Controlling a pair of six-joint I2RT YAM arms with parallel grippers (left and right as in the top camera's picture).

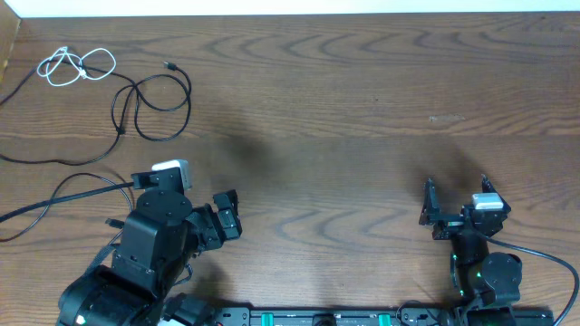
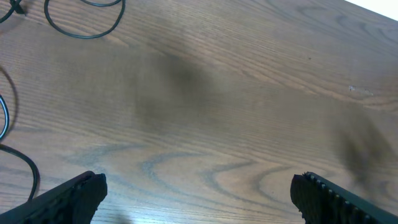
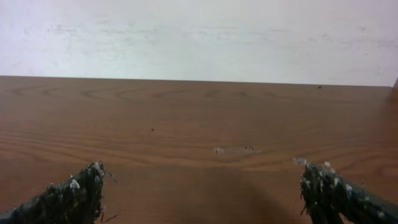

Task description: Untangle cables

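Note:
A short white cable lies coiled at the far left of the table. Just right of it a thin black cable makes overlapping loops, with a small plug end; one strand runs off toward the left edge. Part of a black loop shows at the top left of the left wrist view. My left gripper is open and empty, near the front left, well short of the cables; its jaws are over bare wood. My right gripper is open and empty at the front right, with no cable in its view.
A thicker black cable curves from the left edge to the left arm and also shows in the left wrist view. The table's far edge meets a white wall. A pale scuff marks the wood.

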